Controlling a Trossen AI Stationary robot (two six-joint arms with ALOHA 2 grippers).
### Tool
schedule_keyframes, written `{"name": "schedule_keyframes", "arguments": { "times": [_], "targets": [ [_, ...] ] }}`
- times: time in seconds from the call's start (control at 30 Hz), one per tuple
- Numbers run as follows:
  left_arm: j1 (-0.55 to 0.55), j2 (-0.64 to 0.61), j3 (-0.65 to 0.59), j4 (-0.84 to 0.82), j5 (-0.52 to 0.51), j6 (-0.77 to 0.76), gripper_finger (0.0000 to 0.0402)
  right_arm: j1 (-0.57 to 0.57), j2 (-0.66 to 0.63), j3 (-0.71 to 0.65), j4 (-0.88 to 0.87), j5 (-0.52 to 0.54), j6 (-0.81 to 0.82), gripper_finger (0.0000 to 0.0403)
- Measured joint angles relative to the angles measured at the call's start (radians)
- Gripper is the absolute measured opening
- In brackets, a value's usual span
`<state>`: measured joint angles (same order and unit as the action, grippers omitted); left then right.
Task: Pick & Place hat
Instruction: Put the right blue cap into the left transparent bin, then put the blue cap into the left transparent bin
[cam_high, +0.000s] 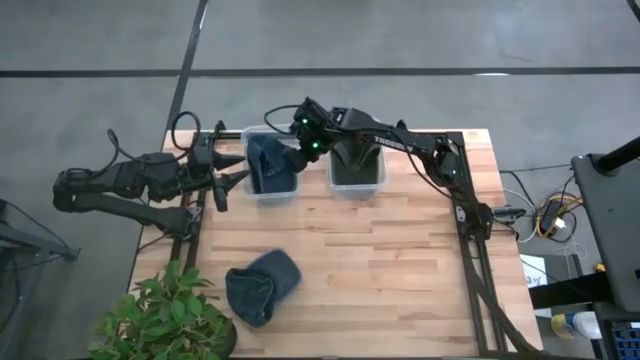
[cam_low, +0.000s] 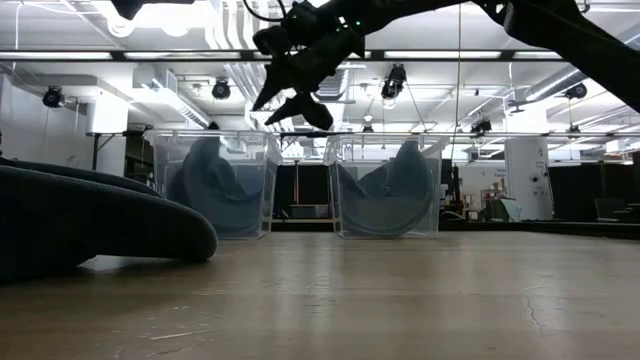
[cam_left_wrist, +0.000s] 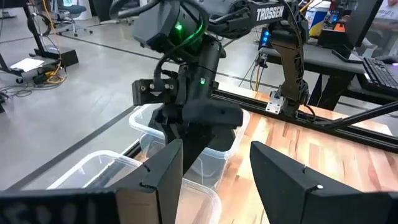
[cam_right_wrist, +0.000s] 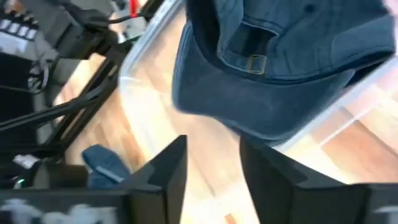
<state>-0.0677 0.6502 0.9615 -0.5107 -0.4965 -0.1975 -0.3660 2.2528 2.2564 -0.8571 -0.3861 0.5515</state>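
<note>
a: where is the right pincer (cam_high: 297, 150)?

b: held above the left clear bin (cam_high: 270, 192) at the far edge of the counter (cam_high: 400, 260). its fingers (cam_right_wrist: 165, 171) are spread apart and grip nothing. in the low view it hangs clear above the bin rim, fingers pointing down.

a: and the hat?

b: one blue denim hat (cam_high: 270, 163) sits in that left bin, directly under the right pincer. its back strap and brass buckle (cam_right_wrist: 254, 63) face up in the right wrist view, and all of it lies inside the bin's rim.

a: the second bin?

b: the right clear bin (cam_high: 356, 180) stands just beside the first, on its right. it holds a dark cloth item (cam_low: 392, 190); i cannot tell from above exactly what it is.

a: anything else on the counter?

b: another blue hat (cam_high: 262, 284) lies on the wood near the front left, well apart from both bins. a potted plant (cam_high: 165, 318) stands at the near left corner, just beside it.

a: the left arm?

b: it waits at the far left edge, left pincer (cam_high: 228, 183) spread, pointing toward the left bin and touching nothing.
</note>
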Motion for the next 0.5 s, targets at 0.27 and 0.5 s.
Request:
{"name": "schedule_keyframes", "arguments": {
  "times": [0.27,0.5],
  "targets": [
    [0.0,0.002,0.0,-0.001,0.0,-0.015,0.0181,0.021,-0.032,0.062,-0.001,-0.089,-0.187,0.0192],
    [-0.001,0.009,0.0,-0.012,0.026,-0.035,0.0181,0.119,-0.069,0.059,-0.064,-0.16,-0.497,0.0182]
  ]
}}
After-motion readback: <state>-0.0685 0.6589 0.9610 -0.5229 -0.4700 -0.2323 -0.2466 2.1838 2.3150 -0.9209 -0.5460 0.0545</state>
